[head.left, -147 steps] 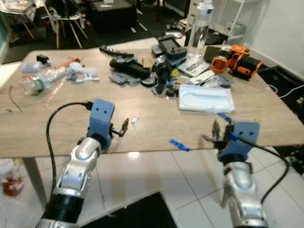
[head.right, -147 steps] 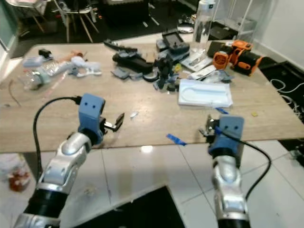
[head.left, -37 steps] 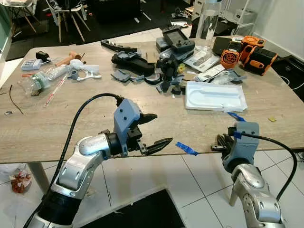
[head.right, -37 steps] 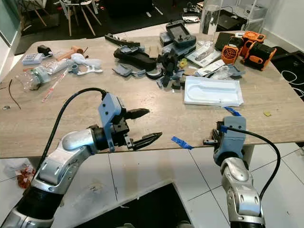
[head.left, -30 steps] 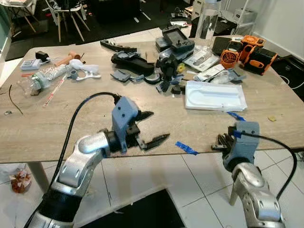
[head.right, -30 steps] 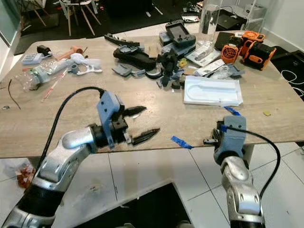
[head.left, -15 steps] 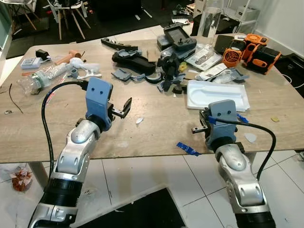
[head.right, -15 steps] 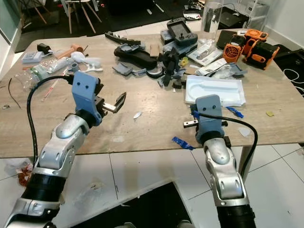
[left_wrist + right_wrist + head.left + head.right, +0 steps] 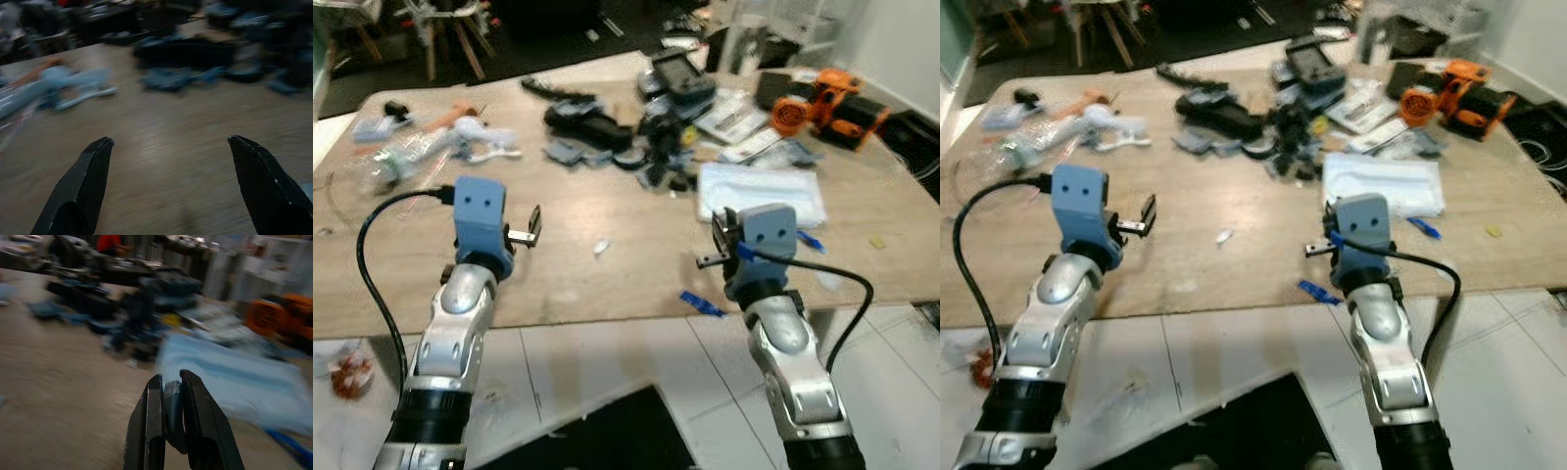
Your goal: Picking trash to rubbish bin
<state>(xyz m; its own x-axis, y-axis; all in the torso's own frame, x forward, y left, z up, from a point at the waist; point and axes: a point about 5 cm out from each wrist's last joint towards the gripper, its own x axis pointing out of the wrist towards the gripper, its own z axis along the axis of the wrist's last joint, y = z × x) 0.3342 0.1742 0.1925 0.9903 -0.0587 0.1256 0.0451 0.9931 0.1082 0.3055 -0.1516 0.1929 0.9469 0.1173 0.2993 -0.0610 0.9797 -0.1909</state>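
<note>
Since half a second ago the left pincer (image 9: 530,231) has moved to the left, away from the right one, fingers spread wide and empty, while the right pincer (image 9: 168,418) is pressed together on what looks, through the blur, like a small grey scrap. A white scrap (image 9: 600,248) lies on the wood between the arms. Best to lower the left pincer straight over it, fingers straddling it, before closing.
</note>
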